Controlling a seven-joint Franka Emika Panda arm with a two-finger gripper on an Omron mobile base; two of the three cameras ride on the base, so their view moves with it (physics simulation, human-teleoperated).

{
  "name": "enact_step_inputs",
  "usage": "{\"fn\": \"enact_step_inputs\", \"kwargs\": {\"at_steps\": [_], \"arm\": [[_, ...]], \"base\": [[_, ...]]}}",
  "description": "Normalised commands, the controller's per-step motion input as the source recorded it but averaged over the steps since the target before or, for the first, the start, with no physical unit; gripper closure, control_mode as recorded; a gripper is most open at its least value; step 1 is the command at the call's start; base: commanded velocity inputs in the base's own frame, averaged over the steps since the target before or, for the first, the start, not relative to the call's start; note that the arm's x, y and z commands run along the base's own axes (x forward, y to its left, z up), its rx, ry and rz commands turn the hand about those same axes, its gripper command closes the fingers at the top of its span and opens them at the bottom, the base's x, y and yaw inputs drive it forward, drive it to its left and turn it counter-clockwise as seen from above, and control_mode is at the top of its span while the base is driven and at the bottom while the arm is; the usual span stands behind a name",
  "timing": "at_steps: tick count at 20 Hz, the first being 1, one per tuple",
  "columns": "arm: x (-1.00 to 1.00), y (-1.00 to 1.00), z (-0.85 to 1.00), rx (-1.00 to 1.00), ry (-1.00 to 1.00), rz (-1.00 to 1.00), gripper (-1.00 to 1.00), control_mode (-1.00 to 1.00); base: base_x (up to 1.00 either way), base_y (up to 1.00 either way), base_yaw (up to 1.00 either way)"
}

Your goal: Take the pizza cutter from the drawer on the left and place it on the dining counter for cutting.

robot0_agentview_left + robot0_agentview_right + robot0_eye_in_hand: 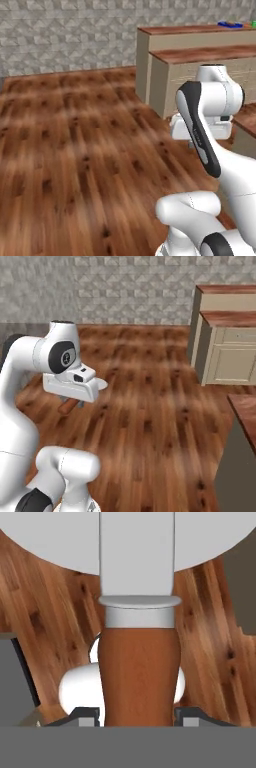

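Gripping the pizza cutter (138, 667) by its reddish-brown handle, the robot's hand (137, 714) shows its two dark fingertips (84, 716) pinching the handle from either side at the bottom of the hand view. The cutter's long axis runs straight away from the hand, up the middle of that view: brown handle nearest, then a pale grey collar, then a flat pale metal shank widening into the large round blade, which spreads across the top edge. Wood-plank floor (45, 607) lies behind it.

From the right base view, the hand (75, 387) hangs over the floor (150, 406) well above it, with the brown handle (68, 405) peeking out beneath the white wrist, slanting down to the left. From the left base view, the arm's elbow covers most of the hand (200, 127), and the cutter cannot be made out.

Beige cabinets with wood-grain tops (200, 54) stand at the far right of the room, well apart from the hand. A patterned grey wall (125, 286) runs behind.
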Motion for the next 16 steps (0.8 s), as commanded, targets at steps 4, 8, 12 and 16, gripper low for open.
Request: {"fn": "enact_step_inputs", "kwargs": {"at_steps": [4, 8, 12, 16], "arm": [[0.0, 0.0, 0.0, 0.0, 0.0, 0.0, 1.0, 1.0], [0.0, 0.0, 0.0, 0.0, 0.0, 0.0, 1.0, 1.0], [0.0, 0.0, 0.0, 0.0, 0.0, 0.0, 1.0, 1.0], [0.0, 0.0, 0.0, 0.0, 0.0, 0.0, 1.0, 1.0]], "base": [[1.0, 0.13, 0.27], [1.0, 0.01, 0.2], [1.0, 0.0, 0.06], [1.0, 0.03, 0.04]]}}
